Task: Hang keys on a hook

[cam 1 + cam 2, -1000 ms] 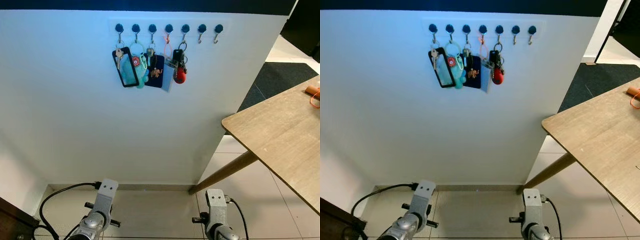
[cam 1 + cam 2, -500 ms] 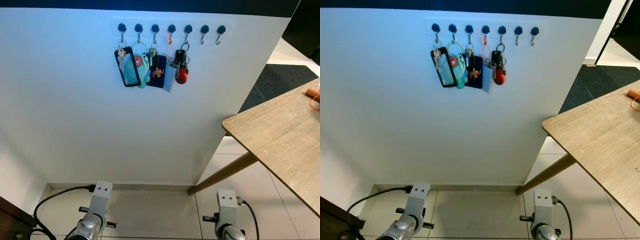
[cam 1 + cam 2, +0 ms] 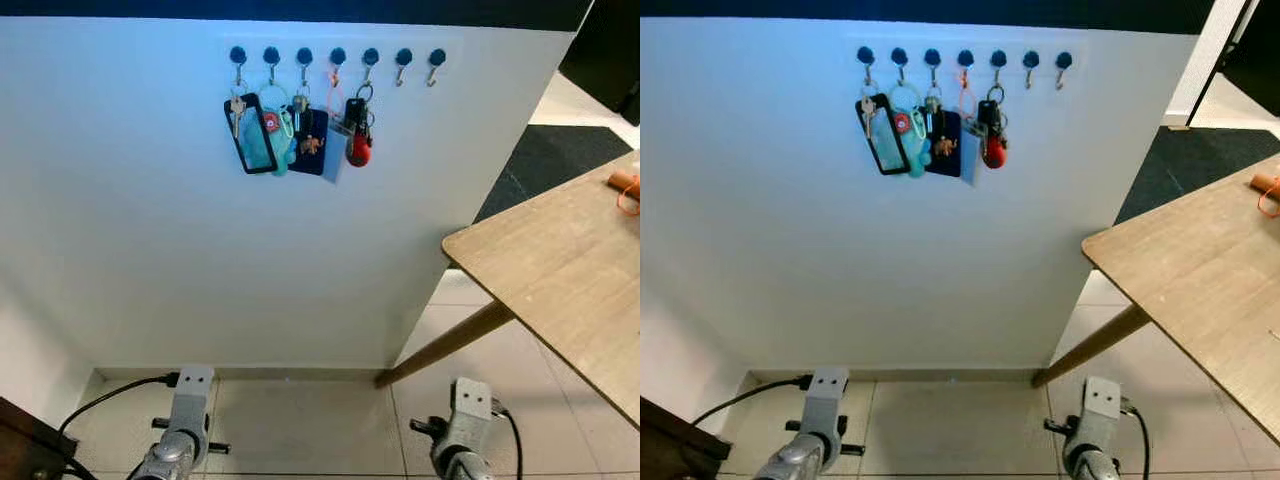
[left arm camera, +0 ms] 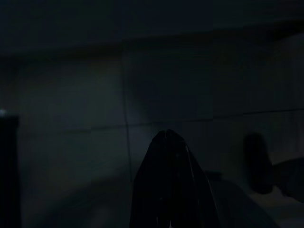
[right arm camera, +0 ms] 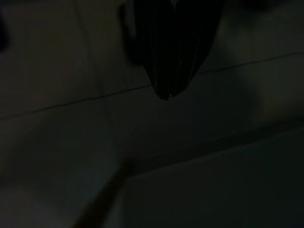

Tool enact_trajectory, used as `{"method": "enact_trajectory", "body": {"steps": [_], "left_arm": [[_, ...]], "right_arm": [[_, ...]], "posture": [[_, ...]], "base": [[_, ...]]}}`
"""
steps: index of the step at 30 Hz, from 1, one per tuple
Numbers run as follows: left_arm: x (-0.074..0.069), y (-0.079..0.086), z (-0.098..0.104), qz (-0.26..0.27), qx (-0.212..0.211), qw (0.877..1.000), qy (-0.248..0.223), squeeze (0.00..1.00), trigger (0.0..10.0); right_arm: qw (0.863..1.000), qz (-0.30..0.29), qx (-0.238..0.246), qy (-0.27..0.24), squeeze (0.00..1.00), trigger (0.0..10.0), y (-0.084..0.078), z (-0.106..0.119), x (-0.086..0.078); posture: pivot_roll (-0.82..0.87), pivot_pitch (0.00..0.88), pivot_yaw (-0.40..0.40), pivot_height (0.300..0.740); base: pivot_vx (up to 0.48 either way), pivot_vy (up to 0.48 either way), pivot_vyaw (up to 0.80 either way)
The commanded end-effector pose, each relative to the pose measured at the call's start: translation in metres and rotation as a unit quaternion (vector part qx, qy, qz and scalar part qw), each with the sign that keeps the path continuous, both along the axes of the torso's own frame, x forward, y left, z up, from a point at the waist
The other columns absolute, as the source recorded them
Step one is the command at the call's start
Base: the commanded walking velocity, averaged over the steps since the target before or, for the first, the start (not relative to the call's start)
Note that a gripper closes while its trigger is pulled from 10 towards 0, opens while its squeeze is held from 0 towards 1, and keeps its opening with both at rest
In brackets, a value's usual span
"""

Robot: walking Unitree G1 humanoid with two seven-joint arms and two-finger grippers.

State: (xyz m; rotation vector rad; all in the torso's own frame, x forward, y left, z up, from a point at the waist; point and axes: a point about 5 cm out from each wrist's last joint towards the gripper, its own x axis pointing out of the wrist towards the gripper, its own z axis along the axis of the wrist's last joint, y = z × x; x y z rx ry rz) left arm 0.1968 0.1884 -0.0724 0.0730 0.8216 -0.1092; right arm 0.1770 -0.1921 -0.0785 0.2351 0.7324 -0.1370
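A row of black-knobbed hooks (image 3: 337,57) runs along the top of a white wall. Several key bunches (image 3: 297,135) hang from the left five hooks, with a black-framed tag, a teal charm, a dark blue card and a red fob. The two rightmost hooks (image 3: 420,65) are bare. Both arms hang low over the floor tiles, left arm (image 3: 190,392) and right arm (image 3: 470,402), far below the hooks. In the dark wrist views, my left gripper (image 4: 166,134) and right gripper (image 5: 168,95) each show fingers pressed together with nothing between them.
A wooden table (image 3: 560,270) with a slanted leg juts in from the right, with an orange item (image 3: 625,187) at its far edge. A dark mat (image 3: 550,160) lies on the floor behind it. A dark piece of furniture (image 3: 20,440) sits at the lower left.
The view has swayed slightly. Both wrists have drifted a little outward in the picture. The keys on the hooks hang as before.
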Motion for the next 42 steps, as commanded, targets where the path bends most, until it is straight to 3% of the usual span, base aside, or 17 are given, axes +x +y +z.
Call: {"method": "enact_trajectory", "body": {"steps": [1, 7, 10, 15, 25, 42], "left_arm": [[-0.001, 0.001, 0.001, -0.025, 0.011, 1.0, -0.007, 0.0, 10.0], [-0.007, 0.003, -0.002, -0.015, 0.025, 1.0, -0.004, 0.0, 10.0], [-0.012, -0.001, -0.003, -0.031, -0.012, 0.999, -0.006, 0.0, 10.0], [-0.013, -0.001, -0.004, -0.03, -0.02, 0.999, -0.009, 0.0, 10.0], [-0.018, -0.007, -0.007, -0.059, -0.019, 0.998, 0.002, 0.0, 10.0], [-0.017, 0.001, -0.007, -0.036, -0.017, 0.999, 0.009, 0.0, 10.0]], "right_arm": [[1.0, 0.023, -0.003, 0.003, 0.0, 10.0, 0.002, -0.002, -0.004], [0.999, 0.005, -0.023, 0.038, 0.0, 10.0, -0.009, -0.008, -0.02], [0.999, -0.012, -0.019, 0.04, 0.0, 10.0, -0.013, -0.01, -0.025], [0.999, -0.007, -0.023, 0.043, 0.0, 10.0, -0.014, -0.01, -0.028], [0.998, 0.012, -0.029, 0.045, 0.0, 10.0, -0.011, -0.011, -0.03], [0.998, 0.032, -0.023, 0.046, 0.0, 10.0, -0.005, -0.012, -0.032]], "posture": [[0.06, 0.02, -0.019, 0.74], [0.06, 0.014, -0.03, 0.74], [0.05, 0.007, -0.029, 0.74], [0.06, 0.0, -0.045, 0.74], [0.05, 0.015, -0.032, 0.74], [0.05, 0.013, -0.029, 0.74]], "base": [[0.0, 0.0, 0.0], [0.0, 0.0, 0.0], [0.0, 0.0, 0.0], [0.0, 0.0, 0.0], [0.0, 0.0, 0.0], [0.0, 0.0, 0.0]]}}
